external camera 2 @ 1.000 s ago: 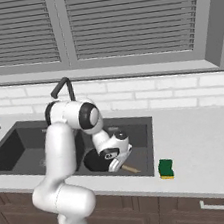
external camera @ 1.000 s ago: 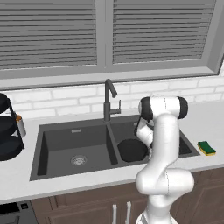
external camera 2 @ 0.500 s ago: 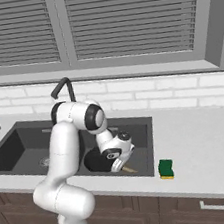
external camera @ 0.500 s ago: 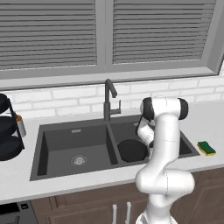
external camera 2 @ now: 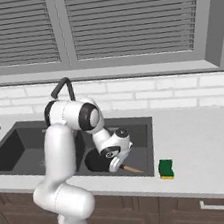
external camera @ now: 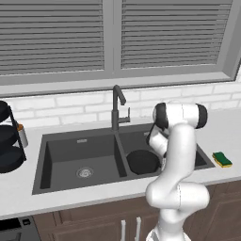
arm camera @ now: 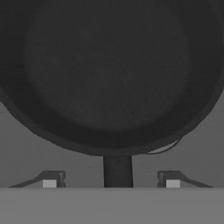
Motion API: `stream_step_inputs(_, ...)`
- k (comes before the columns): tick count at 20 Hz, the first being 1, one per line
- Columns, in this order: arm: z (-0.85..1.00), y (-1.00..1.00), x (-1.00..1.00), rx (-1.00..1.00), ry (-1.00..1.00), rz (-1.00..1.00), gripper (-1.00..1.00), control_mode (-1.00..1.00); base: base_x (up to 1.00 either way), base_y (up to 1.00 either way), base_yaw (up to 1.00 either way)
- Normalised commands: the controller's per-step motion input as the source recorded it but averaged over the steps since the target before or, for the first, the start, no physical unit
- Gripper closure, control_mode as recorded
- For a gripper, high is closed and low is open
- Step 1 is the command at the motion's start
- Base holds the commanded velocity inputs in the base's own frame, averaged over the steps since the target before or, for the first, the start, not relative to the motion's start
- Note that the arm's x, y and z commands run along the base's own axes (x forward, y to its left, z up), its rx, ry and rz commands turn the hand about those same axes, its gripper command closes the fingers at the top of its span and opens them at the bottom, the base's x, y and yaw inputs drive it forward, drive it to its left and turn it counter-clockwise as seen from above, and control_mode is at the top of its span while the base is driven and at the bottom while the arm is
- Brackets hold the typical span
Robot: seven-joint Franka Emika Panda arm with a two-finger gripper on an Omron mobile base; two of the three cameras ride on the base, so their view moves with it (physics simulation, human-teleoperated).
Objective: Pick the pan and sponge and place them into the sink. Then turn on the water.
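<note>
The black pan (external camera: 141,161) lies flat in the right basin of the dark grey sink (external camera: 70,150); its tan-tipped handle (external camera 2: 132,170) points toward the front rim. My gripper (external camera 2: 116,163) hangs low in that basin over the handle. In the hand view the pan (arm camera: 109,65) sits just ahead, and my gripper (arm camera: 111,180) is open, with one fingertip clear on each side of the dark handle (arm camera: 117,168). The yellow and green sponge (external camera: 221,159) (external camera 2: 166,169) lies on the counter right of the sink. No water runs from the faucet (external camera: 116,106).
A black tiered rack (external camera: 8,141) and a small bottle (external camera: 21,135) stand on the counter left of the sink. The left basin holds only its round drain (external camera: 84,172). White counter (external camera 2: 203,136) stretches right of the sponge. A brick wall and window blinds lie behind.
My jaws have opened and let go of the pan handle. The pan rests in the right basin. The arm has hardly moved.
</note>
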Motion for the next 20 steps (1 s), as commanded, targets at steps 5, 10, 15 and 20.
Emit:
stream_step_inputs(5,1.0,0.05,-0.12,-0.06,0.09,0.0,-1.0,-1.0,0.0,0.0,0.0)
stream_step_inputs(10,1.0,0.0,-0.07,0.0,0.09,0.0,-1.0,-1.0,0.0,0.0,0.0)
stream_step_inputs(15,1.0,0.0,0.0,0.0,0.18,0.0,-1.0,-1.0,0.0,0.0,0.0)
stream_step_inputs(20,1.0,-0.03,-0.15,0.0,0.27,-0.03,-1.0,-1.0,0.0,0.0,0.0)
